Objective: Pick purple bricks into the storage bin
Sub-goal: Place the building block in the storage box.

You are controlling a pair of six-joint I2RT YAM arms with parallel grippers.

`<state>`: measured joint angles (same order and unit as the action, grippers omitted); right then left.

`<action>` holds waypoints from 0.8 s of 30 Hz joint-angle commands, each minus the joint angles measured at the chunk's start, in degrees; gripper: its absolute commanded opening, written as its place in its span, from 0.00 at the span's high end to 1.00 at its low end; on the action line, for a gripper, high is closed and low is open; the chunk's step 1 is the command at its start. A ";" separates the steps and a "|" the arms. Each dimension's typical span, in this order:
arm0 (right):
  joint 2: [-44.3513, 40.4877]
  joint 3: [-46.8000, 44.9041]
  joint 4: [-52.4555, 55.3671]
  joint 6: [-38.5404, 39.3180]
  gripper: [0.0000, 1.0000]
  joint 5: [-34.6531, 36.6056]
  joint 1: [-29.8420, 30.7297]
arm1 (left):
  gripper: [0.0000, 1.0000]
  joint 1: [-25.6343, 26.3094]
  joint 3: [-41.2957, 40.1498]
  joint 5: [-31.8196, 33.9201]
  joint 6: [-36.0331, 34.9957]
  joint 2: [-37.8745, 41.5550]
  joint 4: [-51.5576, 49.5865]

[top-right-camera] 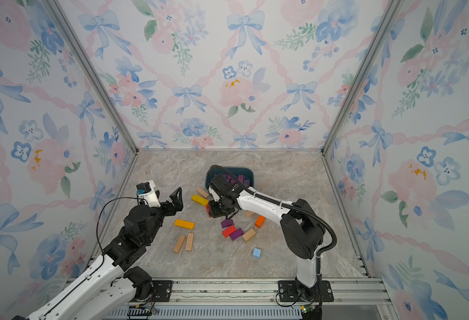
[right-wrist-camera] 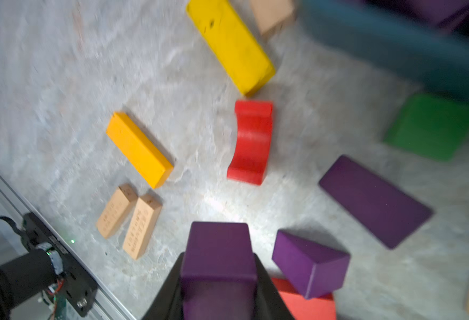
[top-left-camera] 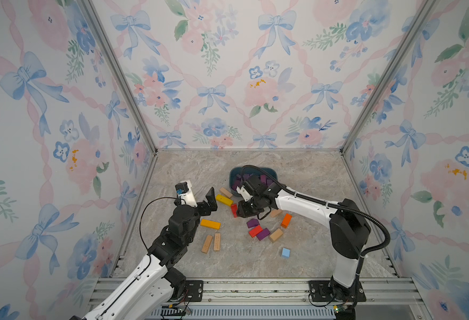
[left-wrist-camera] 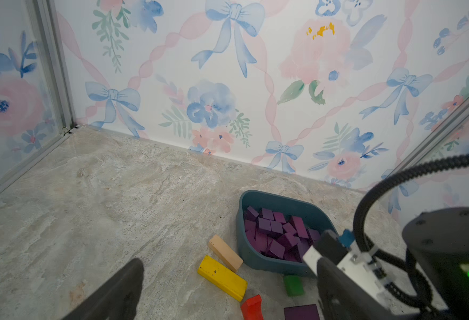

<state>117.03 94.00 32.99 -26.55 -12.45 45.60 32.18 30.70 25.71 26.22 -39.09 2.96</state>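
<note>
The right claw [right-wrist-camera: 218, 279] is clamped on a purple brick [right-wrist-camera: 218, 246], with loose purple bricks [right-wrist-camera: 311, 263] on the table beside it. The bin [top-left-camera: 277, 174], heaped with purple, sits just beyond. This looks like the carry; next it must clear the rim and let go. The left claw [top-left-camera: 200, 196] gapes wide and empty.

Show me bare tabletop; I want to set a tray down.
Bare: the far-left stretch between left wall, back wall and storage bin; also the near strip between the light blue block and front rail. Crowded: the middle, from the bin down to the tan bars.
</note>
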 commanded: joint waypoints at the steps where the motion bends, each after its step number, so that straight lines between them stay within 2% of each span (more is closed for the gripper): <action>1: 0.02 3.87 -0.32 1.74 0.67 -1.35 -3.84 | 0.02 -0.59 1.56 -0.88 -0.27 -1.75 -0.26; 5: 2.02 8.23 0.84 3.01 0.67 -1.45 -8.16 | 0.02 -0.63 2.48 -1.88 -0.24 -4.34 -0.49; 14: 6.25 10.96 -2.02 0.96 0.67 -0.62 -16.85 | 0.02 -1.38 4.86 -2.67 0.06 -11.22 -0.29; 18: 8.34 12.00 -2.05 0.53 0.56 -0.31 -18.83 | 0.02 -1.97 6.15 -5.21 -0.03 -14.65 -0.17; 21: 8.33 11.69 -3.06 0.24 0.39 -1.00 -19.23 | 0.02 -2.11 7.19 -7.08 -0.45 -17.00 -0.21; 24: 5.83 9.58 -5.74 0.14 0.30 -1.99 -19.25 | 0.02 -2.07 7.97 -10.09 -1.71 -18.79 -0.26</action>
<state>124.33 103.94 30.02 -26.20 -13.37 26.20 30.41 36.71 19.29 25.98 -56.99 2.87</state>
